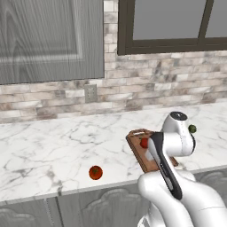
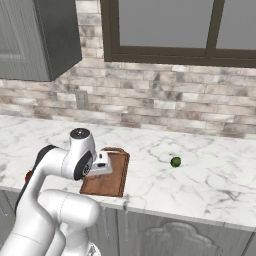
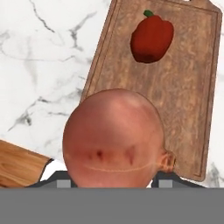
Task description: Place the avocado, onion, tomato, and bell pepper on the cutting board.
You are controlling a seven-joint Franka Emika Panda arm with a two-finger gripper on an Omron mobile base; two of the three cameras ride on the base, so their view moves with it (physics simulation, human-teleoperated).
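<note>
**Tech A:** Peach-pink, smooth and round, the onion (image 3: pixel 113 139) sits nearest the hand camera, low in that view. Confirm the grip.

**Tech B:** The two-finger gripper (image 3: pixel 113 181) has its dark fingertips (image 3: pixel 62 183) pressed against the onion's sides at 8 and 4 o'clock; the fingers are pinching the onion above the near edge of the board.

**Tech A:** Next item outward?

**Tech B:** The rectangular brown wooden cutting board (image 3: pixel 175 109) with a raised rim. The deep red, lumpy bell pepper (image 3: pixel 152 38) with a green stem lies on it, at 1 o'clock from the onion, well apart from it.

**Tech A:** Base views?

**Tech B:** In the left base view, the round orange-red tomato (image 1: pixel 95 172) rests on the white marble counter (image 1: pixel 53 146) near its front edge, at 8 o'clock from the board. In the right base view, the small dark green avocado (image 2: pixel 175 162) rests on the counter at 3 o'clock from the board, apart from it.

**Tech A:** Farthest?

**Tech B:** A brick backsplash (image 2: pixel 165 107) under a dark-framed window (image 2: pixel 170 27).
</note>
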